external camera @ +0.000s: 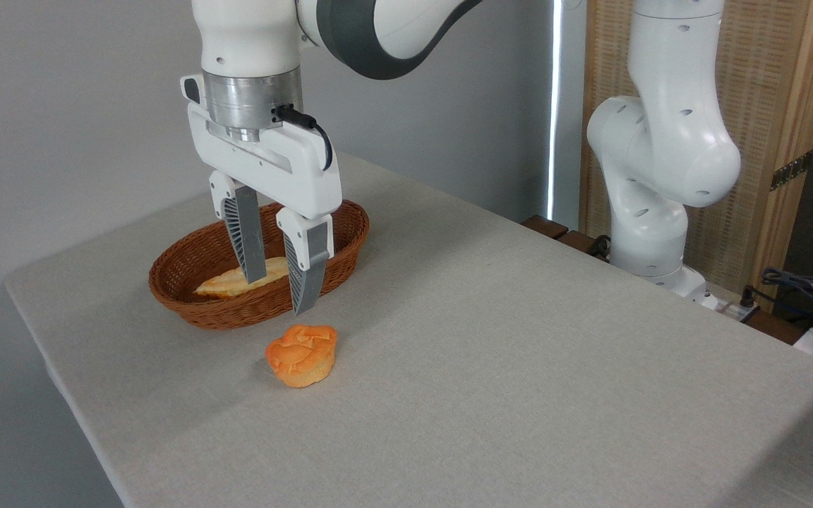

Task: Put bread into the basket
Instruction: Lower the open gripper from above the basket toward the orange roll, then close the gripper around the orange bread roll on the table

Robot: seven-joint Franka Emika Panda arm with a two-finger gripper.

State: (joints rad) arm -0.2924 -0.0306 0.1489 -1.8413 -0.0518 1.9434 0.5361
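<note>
The bread [301, 355], a small bright-orange bun with a cracked top, lies on the grey tablecloth just in front of the basket [195, 264]. The basket is oval, reddish-brown wicker, and holds a paler flat yellowish bread [226, 282]. My gripper [279, 295] hangs above the basket's near rim, pointing down, open, with nothing between its grey fingers [305, 271]. Its tips are a little above and behind the bun, apart from it.
The arm's white base [653, 204] stands at the table's far right edge. Cables and dark gear [812, 293] lie beyond it on the right. The table's left edge [61, 381] runs close to the basket. A wooden screen [766, 106] stands behind.
</note>
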